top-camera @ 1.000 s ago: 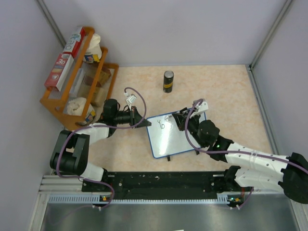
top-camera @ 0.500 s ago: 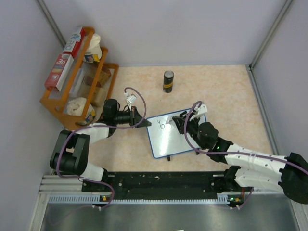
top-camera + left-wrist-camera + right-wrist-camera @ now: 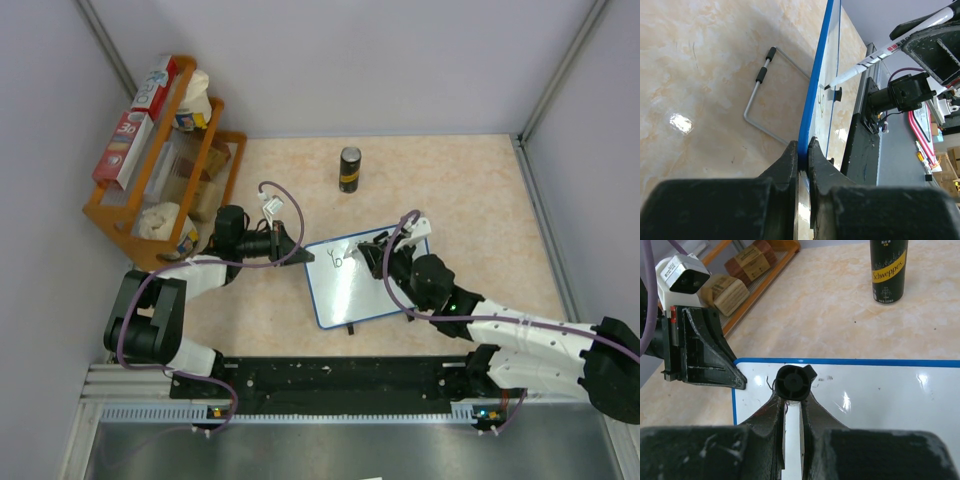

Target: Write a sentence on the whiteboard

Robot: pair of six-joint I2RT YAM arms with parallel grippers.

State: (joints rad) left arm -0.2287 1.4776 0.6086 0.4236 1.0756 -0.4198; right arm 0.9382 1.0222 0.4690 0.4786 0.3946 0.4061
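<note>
Toward the front edge of the tabletop (image 3: 470, 190), the whiteboard (image 3: 355, 285) is pinched at its left rim by the left hand (image 3: 803, 150), while a marker (image 3: 875, 57) is clamped in the right hand (image 3: 792, 400). Only the first letters (image 3: 339, 261) are written; most of the sentence is judged outstanding.

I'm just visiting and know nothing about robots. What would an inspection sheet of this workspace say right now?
Surface: beige marbled tabletop.
Job's things: blue-rimmed whiteboard with only a few marks near one corner; marker tip at the board.
Clutter: dark drink can standing beyond the board; wooden rack of boxes at far left.
Grippers: left gripper clamped on the board's edge; right gripper shut on the marker.
Cables: purple cable looping over each arm.
Surroundings: plain grey walls.
</note>
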